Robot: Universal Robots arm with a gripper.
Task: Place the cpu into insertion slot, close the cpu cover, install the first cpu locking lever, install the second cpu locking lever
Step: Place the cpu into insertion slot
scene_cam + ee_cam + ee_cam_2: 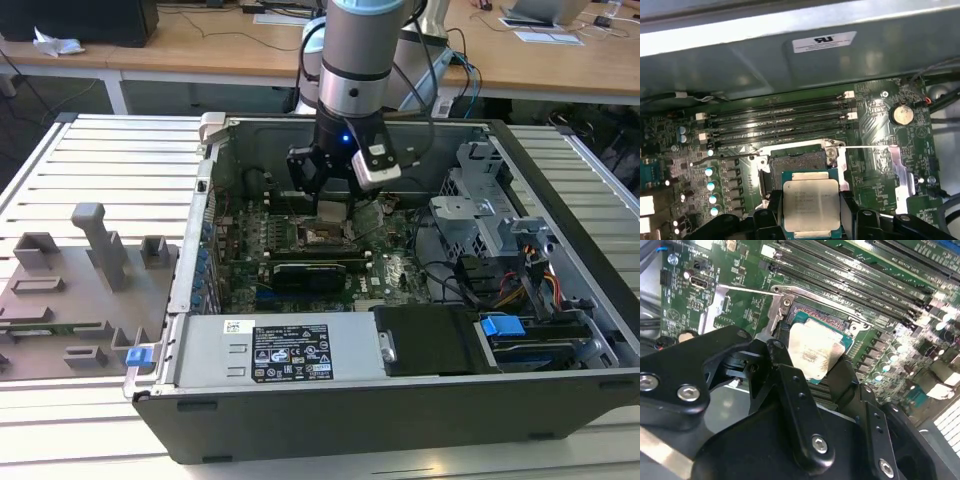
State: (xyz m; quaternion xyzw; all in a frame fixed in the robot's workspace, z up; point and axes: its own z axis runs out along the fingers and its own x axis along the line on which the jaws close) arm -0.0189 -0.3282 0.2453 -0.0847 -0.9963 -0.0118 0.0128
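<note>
- And here's the cpu (811, 205), a small flat square chip with a dull silver-grey metal top and a thin green border, held up off the board.
- We judge it light and stiff, but fragile. The smooth top looks slippery and the underside should not be scraped or pressed, so the two opposite side edges are the place to take hold.
- That's just where the tool (811, 220) has it. The black fingers (850, 212) are closed in on the chip's two opposite edges, with the chip flat between them and its top face bare.
- Just beneath and slightly ahead of the chip, in the first wrist view, lies the insertion slot (796, 160), a small square socket with a dark centre and a silver metal rim. It looks uncovered, and the chip hangs above it and is not seated.
- Around the socket we see the green motherboard (880, 120), with long black memory slots (780, 117) running alongside.
- Further out, in the exterior view, the arm reaches down into an open grey metal computer case (560, 400), which lies on a slatted metal worktop (100, 160).
</note>
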